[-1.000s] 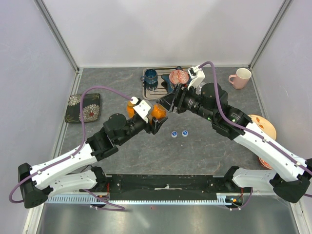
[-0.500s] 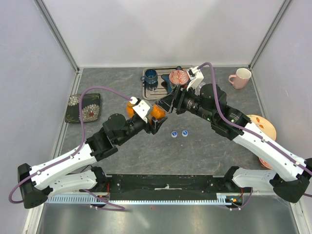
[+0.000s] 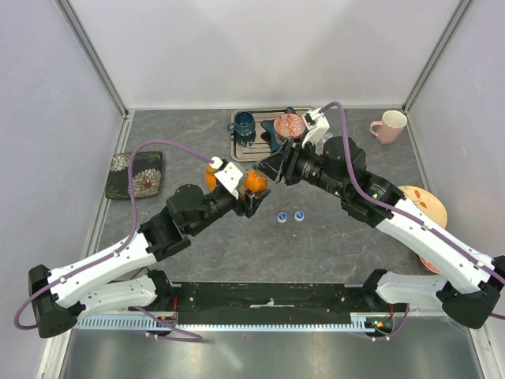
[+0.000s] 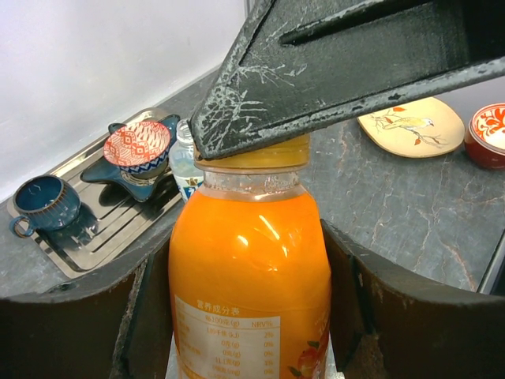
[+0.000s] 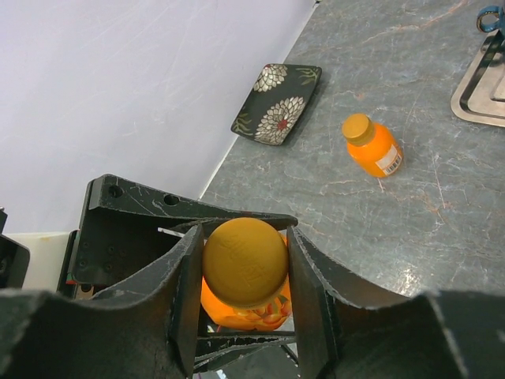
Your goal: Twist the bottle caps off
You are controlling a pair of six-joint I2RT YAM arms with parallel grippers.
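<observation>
Note left tool point(image 4: 245, 237) clenched on orange bottle point(image 4: 252, 300), centre of top view. Note right tool point(image 5: 243, 272) pinched onto both sides of orange cap point(image 5: 245, 254). Beware weak pinch: risk of skidding off cap, or of twisting bottle loose and spilling onto counter point(image 3: 331, 237).
</observation>
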